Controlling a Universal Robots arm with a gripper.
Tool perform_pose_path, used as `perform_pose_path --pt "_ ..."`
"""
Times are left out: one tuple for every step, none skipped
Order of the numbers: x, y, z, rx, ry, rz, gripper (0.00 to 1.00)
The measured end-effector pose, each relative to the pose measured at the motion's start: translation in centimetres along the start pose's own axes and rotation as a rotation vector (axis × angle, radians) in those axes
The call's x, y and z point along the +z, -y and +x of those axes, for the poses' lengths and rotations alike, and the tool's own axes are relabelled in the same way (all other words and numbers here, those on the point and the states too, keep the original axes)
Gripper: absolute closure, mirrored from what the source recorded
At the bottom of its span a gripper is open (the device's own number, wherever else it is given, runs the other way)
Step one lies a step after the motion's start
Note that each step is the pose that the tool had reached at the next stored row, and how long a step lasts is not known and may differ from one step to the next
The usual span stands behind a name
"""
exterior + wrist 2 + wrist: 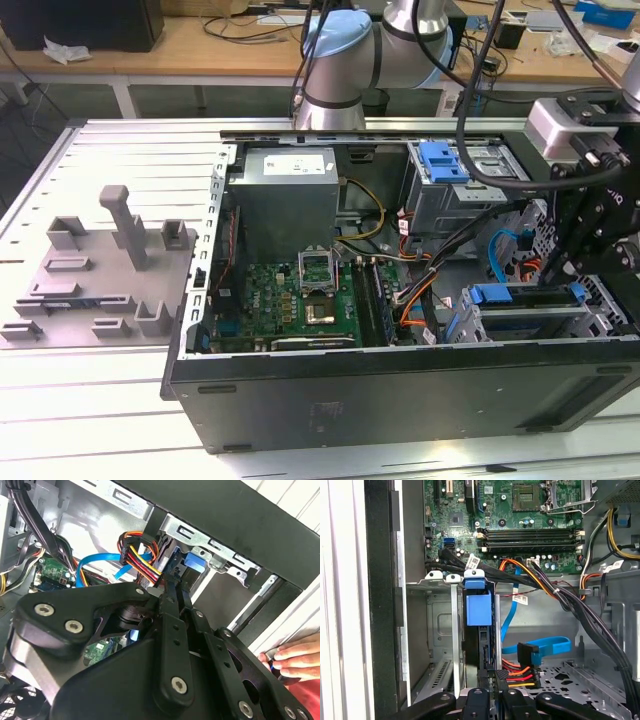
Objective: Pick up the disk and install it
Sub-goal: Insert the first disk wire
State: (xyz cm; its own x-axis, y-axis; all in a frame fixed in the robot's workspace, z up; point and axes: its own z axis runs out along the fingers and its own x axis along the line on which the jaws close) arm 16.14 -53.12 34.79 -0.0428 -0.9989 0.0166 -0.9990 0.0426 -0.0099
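The disk [479, 607] stands edge-on in the drive bay of the open computer case [400, 385]. Its bright blue carrier bracket [192, 562] sits between the bay's two metal rails. In the exterior view the disk [515, 322] lies low in the bay at the case's right end, with its blue tab pointing at the motherboard. My gripper [489, 700] reaches into the bay from the case's open side. Its black fingers [172, 630] lie close together along the disk's thin edge and look shut on it. The black gripper body [590, 240] hangs over that corner.
A person's hand [295, 657] holds a small dark object beyond the case's outer edge near the bay. Black and orange cable bundles [545, 585] and a blue data cable [545, 645] run beside the bay. A small blue latch [445, 160] tops the upper drive cage. A grey fixture [100, 270] stands on the table at the exterior view's left.
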Motion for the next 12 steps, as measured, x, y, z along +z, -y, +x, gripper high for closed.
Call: perform_pose_path --pt "0.04 -0.01 0.0 0.0 0.0 0.0 0.83" --pt "0.06 -0.01 0.0 0.0 0.0 0.0 0.83" --pt "0.1 -0.01 0.0 0.0 0.0 0.0 0.83" --pt "0.12 -0.01 0.0 0.0 0.0 0.0001 0.83" --pt "0.14 -0.01 0.0 0.0 0.0 0.0 0.83" --pt "0.16 -0.02 0.0 0.0 0.0 0.0 0.83" --pt "0.19 -0.02 0.0 0.0 0.0 0.0 0.83" --pt "0.24 -0.02 0.0 0.0 0.0 0.0 0.83" --pt "0.27 -0.02 0.0 0.0 0.0001 0.0 0.83" --pt "0.33 -0.02 0.0 0.0 0.0 0.0 0.83" --pt "0.38 -0.02 0.0 0.0 0.0001 0.0 0.83" --pt "0.41 -0.02 -0.01 0.0 0.0 0.0 0.83"
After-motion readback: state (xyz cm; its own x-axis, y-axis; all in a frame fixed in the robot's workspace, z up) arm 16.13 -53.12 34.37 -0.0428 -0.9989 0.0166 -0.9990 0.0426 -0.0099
